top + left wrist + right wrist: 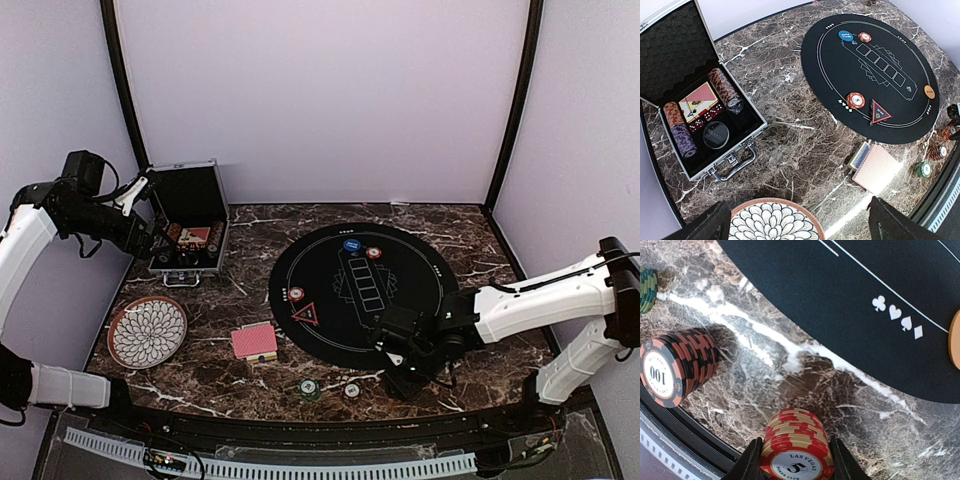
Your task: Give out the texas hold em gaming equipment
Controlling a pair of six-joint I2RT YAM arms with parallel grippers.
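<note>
A red stack [796, 450] of striped-edge chips, its top face marked 5, stands at the bottom centre of the right wrist view, just off the mat [865, 300]. To its left is a black-and-red stack [675, 367] marked 100, and a green stack [646, 290] sits at the upper left edge. In the top view the red-backed cards [254, 342] lie lower left of the mat, between it and the plate [147, 331]. On the mat, a blue disc [351, 244] and a red chip [373, 253] sit side by side at the top. A second red chip [296, 294] and the red triangle [306, 313] sit near the left rim. An orange disc [929, 91] lies at the mat's right rim in the left wrist view. The table [480, 225] is dark brown marble with white veins, enclosed by pale lilac walls [320, 90] and black posts [515, 100]. An open silver case [190, 225] sits at the upper left. The right gripper [400, 362] reaches in low from the right edge to the mat's near rim, its fingers [747, 465] pressed against both sides of the red stack. The left gripper [152, 238] hovers by the case, jaws spread wide and holding nothing.
</note>
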